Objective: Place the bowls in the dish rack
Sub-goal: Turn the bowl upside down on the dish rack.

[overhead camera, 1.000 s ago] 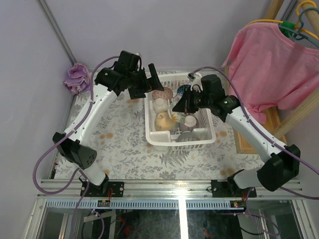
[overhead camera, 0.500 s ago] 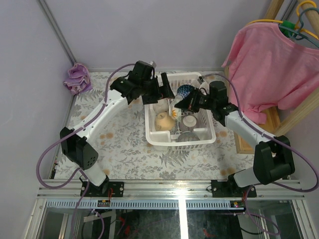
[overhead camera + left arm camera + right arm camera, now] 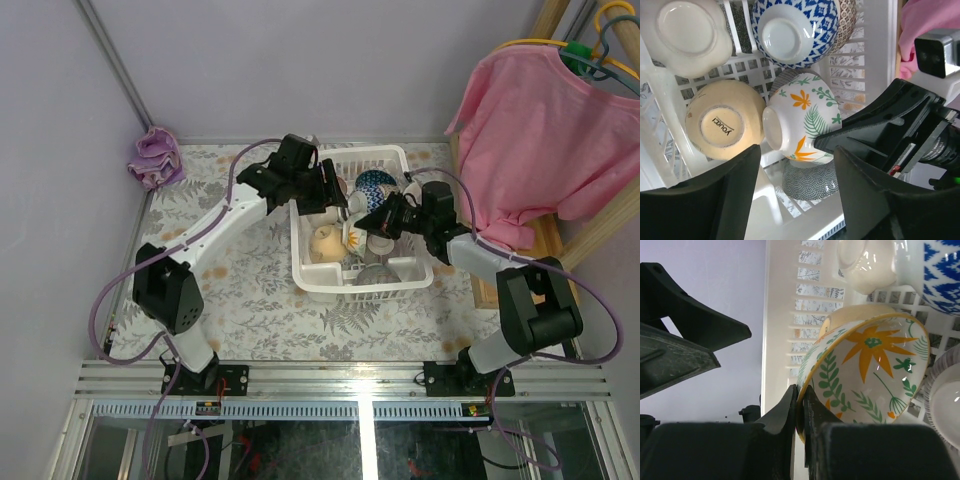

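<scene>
The floral bowl (image 3: 802, 120) hangs tilted in the dish rack (image 3: 310, 275), rim pinched by the right gripper (image 3: 801, 407), tan bowl (image 3: 722, 122) at its 9 o'clock. With other bowls (image 3: 795, 30) already racked, only releasing this one seems left. The left gripper (image 3: 797, 150) is moving down toward it, half open and closing, empty.
</scene>
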You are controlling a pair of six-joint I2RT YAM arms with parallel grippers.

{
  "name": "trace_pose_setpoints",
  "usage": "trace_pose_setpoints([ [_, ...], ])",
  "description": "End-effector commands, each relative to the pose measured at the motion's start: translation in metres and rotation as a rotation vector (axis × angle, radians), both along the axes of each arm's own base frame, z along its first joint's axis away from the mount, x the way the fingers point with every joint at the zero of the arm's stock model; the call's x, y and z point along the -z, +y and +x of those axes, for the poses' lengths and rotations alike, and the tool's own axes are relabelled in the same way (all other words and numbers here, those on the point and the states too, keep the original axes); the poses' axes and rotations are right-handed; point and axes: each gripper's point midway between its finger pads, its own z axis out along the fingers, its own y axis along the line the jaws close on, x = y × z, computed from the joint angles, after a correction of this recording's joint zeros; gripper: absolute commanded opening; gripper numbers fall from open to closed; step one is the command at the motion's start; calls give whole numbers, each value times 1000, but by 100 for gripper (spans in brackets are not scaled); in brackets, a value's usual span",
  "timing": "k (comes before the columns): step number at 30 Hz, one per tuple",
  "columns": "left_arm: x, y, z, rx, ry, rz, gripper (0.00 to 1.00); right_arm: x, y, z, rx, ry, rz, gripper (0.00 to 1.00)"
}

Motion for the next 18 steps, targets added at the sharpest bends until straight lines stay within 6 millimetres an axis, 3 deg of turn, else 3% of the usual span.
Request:
trace_pose_setpoints([
  [1,5,-12,9,22,-32,-21,56,-26,3,9,-28,-121,79,0],
  [18,33,-40,3,85,18,5,50,8,-30,16,5,-81,25,2],
])
